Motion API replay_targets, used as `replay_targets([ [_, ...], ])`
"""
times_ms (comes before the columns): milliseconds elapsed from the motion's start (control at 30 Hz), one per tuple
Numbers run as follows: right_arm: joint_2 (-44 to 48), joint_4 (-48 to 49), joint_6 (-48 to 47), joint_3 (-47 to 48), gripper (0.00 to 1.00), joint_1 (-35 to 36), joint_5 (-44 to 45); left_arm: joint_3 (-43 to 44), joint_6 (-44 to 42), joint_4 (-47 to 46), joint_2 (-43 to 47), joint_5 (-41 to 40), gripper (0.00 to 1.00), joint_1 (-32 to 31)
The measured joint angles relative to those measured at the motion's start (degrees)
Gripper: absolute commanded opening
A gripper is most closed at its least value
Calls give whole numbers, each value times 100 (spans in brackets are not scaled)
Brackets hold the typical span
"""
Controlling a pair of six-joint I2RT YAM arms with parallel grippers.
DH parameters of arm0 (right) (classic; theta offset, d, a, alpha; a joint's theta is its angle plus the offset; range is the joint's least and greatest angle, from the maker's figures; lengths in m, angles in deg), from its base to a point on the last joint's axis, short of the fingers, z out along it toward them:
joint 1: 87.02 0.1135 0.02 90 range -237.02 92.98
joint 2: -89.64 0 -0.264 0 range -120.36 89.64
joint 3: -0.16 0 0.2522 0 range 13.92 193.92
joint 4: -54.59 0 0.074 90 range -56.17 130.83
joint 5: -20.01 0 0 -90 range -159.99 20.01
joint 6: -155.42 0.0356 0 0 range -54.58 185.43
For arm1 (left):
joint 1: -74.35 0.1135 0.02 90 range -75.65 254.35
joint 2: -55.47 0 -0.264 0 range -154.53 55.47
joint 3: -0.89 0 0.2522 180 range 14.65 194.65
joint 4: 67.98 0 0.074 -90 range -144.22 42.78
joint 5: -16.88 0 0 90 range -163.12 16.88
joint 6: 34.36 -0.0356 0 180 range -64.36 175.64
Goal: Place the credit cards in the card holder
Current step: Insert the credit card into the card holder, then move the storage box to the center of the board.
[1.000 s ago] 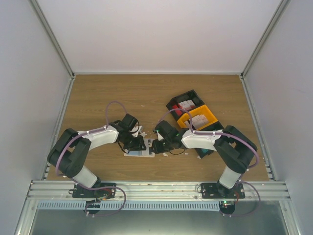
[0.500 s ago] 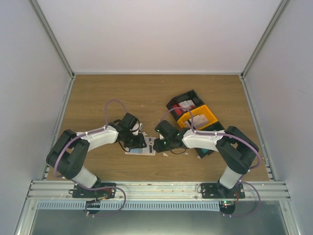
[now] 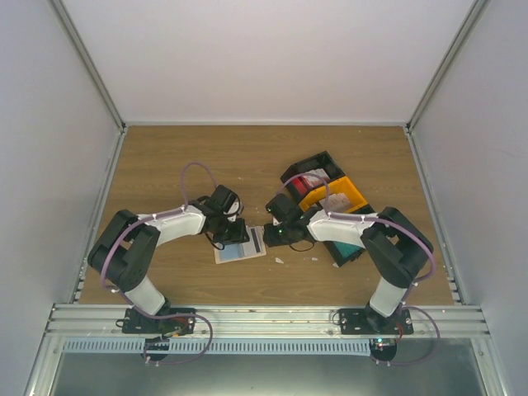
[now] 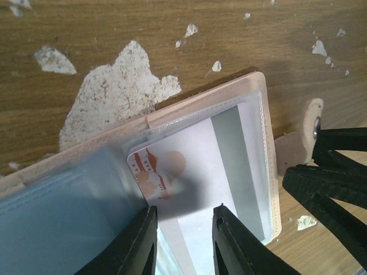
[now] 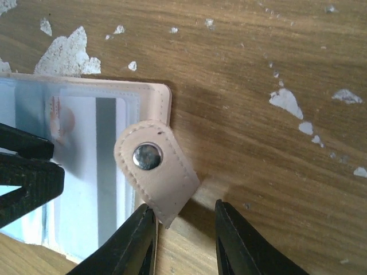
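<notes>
The card holder (image 3: 241,247) lies open on the wooden table, a beige wallet with clear inner sleeves. In the left wrist view a white credit card (image 4: 200,166) with an orange-red print and a grey stripe sits inside a sleeve of the card holder (image 4: 261,91). My left gripper (image 4: 184,209) is open right above that card. In the right wrist view the snap tab (image 5: 155,172) sticks out from the wallet edge. My right gripper (image 5: 184,206) is open at the tab's tip, with its left finger touching the tab. In the top view the left gripper (image 3: 233,231) and right gripper (image 3: 272,235) flank the wallet.
A black bin (image 3: 307,167) and a yellow bin (image 3: 353,196) stand behind my right arm, with cards partly showing in them. White chipped patches (image 4: 109,91) and small scraps (image 5: 287,100) dot the wood around the wallet. Grey walls close in the table.
Both grippers moved away from the near edge. The wallet turned a little and more of its open inside now shows between them.
</notes>
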State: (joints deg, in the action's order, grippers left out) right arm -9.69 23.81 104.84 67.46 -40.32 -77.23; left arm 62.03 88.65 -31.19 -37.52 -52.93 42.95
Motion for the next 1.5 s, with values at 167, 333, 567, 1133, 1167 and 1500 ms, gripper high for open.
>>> replay_targets([
  [167,-85,184,-7,33,30,-46,-184,68,85,-9,-46,35,41,-2],
  [333,-142,339,0,37,30,-83,-341,109,109,4,-68,33,41,-9],
  [567,-184,470,7,37,29,-114,-442,26,90,-256,-68,186,36,-9],
  [1133,1821,-562,-284,66,45,-334,431,59,-2,-136,1641,-402,71,-11],
  [1167,2006,-686,-315,68,45,-374,557,61,2,-111,1803,-557,74,-11],
  [1500,3281,-2710,-31,68,49,-822,2398,-11,28,-26,3460,-1644,99,33],
])
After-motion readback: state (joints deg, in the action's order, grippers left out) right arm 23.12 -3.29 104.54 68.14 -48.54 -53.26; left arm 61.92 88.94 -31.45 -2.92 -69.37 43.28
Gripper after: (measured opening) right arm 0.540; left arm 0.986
